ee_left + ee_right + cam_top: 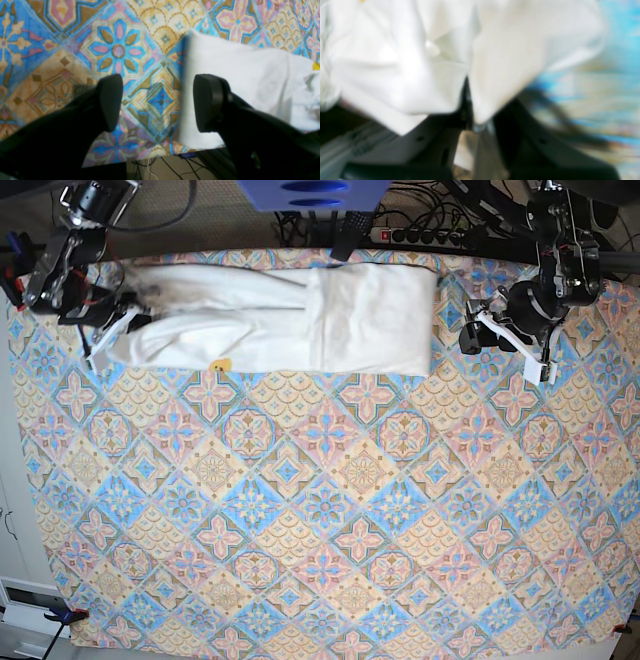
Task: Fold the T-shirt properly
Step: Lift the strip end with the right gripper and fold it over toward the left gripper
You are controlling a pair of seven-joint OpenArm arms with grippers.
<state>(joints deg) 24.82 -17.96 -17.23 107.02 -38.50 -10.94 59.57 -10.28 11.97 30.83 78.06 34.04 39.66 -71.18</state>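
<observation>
**Shirt band at the far edge: one end held, one end free**

While you read the base view from left to right, note first the right gripper (98,330) at the band's left end. Its wrist view, though blurred, shows white cloth pinched between narrowly set jaws, so treat this claw as holding the T-shirt (300,320).

The shirt lies as a long, partly folded band on the patterned tablecloth (320,510), near the table's far edge. Its long axis runs left to right, from one claw toward the other.

At the band's right end, the left gripper (480,330) stands wide and holds nothing. In its wrist view the cloth edge (186,92) lies just beside one fingertip (205,102), not between the two.

Judge the left arm nearer the free end; closing the fold probably requires it to take that end.
</observation>
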